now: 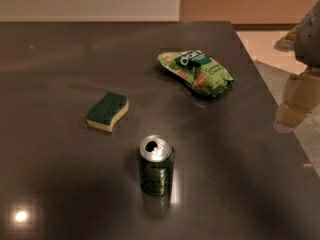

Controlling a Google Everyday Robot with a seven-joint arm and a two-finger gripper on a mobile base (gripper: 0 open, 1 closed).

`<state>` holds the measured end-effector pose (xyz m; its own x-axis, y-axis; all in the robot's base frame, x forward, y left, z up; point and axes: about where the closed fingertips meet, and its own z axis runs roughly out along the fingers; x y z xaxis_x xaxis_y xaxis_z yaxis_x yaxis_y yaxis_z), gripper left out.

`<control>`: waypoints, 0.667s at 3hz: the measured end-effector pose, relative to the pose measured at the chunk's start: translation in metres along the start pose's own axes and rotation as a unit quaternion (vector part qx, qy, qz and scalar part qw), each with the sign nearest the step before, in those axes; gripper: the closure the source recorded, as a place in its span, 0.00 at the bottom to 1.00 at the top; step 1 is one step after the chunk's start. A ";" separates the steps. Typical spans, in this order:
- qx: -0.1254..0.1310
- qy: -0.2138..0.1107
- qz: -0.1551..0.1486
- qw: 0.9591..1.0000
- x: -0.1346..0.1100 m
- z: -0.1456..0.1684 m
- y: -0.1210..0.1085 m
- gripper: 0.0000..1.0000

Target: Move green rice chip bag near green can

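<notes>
The green rice chip bag (196, 72) lies crinkled on the dark table (60, 59), toward the back right. The green can (156, 165) stands upright near the front middle, its silver top opened. My gripper (295, 101) hangs at the right edge of the view, over the table's right edge, to the right of the bag and a little nearer than it. It touches neither the bag nor the can.
A green-and-cream sponge (107, 112) lies left of the can, between it and the bag's row. The table's right edge runs diagonally past the gripper, with pale floor (270, 46) beyond. A wall stands behind the table.
</notes>
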<state>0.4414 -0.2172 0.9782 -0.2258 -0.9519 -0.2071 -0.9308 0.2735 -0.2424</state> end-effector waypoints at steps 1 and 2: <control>-0.004 0.003 0.002 1.000 -0.002 0.012 -0.023 0.00; -0.010 -0.007 0.012 1.000 -0.009 0.035 -0.059 0.00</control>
<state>0.5081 -0.2203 0.9610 -0.2445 -0.9431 -0.2252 -0.9310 0.2932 -0.2173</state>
